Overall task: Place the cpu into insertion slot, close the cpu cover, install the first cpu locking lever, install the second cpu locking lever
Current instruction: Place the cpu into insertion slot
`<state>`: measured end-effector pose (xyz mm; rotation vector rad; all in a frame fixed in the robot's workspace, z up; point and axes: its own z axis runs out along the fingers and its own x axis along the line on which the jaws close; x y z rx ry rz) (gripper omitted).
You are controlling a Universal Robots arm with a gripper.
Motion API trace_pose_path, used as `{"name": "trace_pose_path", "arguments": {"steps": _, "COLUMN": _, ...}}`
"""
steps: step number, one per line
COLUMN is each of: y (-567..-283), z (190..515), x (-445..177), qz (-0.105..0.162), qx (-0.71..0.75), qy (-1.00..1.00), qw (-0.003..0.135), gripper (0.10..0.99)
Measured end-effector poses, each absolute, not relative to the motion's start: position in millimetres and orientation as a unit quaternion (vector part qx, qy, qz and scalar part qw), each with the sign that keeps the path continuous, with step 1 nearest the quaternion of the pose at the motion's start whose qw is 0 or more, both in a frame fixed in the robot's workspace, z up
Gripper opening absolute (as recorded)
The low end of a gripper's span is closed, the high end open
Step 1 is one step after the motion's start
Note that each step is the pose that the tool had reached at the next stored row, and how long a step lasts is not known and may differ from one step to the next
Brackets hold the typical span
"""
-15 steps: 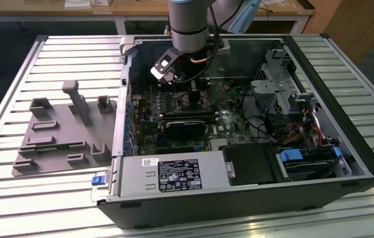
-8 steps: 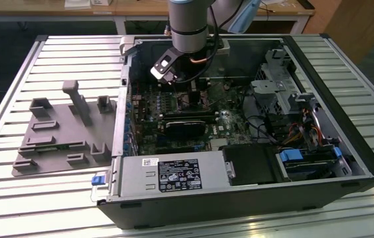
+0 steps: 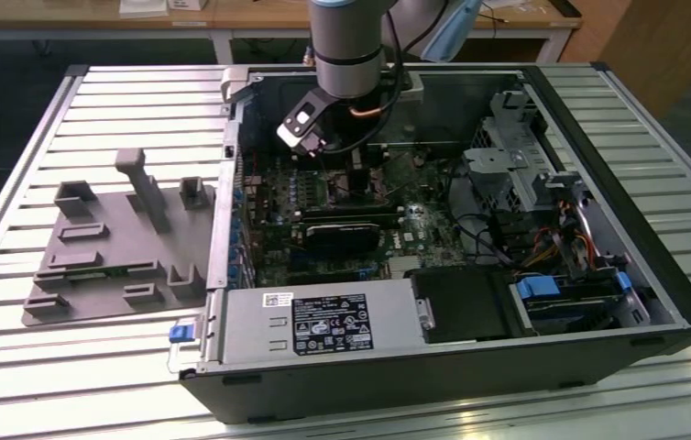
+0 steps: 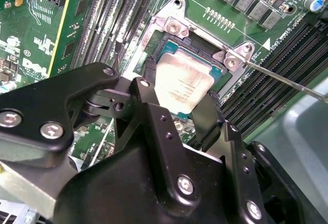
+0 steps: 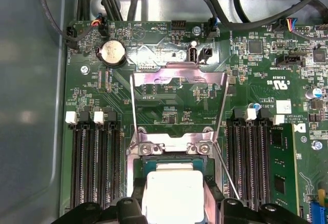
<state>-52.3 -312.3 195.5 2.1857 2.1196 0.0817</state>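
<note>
Squarely over the insertion slot [image 4: 171,43], the claw [image 4: 174,101] pinches the cpu [image 4: 182,83] level. The cpu cover [image 5: 177,75] stands open, giving access.

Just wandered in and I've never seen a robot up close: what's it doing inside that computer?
The robot arm reaches into an open computer case. Its tool grips the cpu by two edges, right at the insertion slot. The cpu cover is swung open and a thin locking lever sticks out free, so nothing is locked down yet.
</note>
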Motion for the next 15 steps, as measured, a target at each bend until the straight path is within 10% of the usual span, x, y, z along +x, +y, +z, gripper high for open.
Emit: {"name": "trace_pose_path", "arguments": {"steps": 15, "y": -312.2, "z": 194.4, "x": -52.6, "qz": 0.027, "qx": 0.717, "qy": 0.695, "qw": 0.048, "gripper": 0.541}}
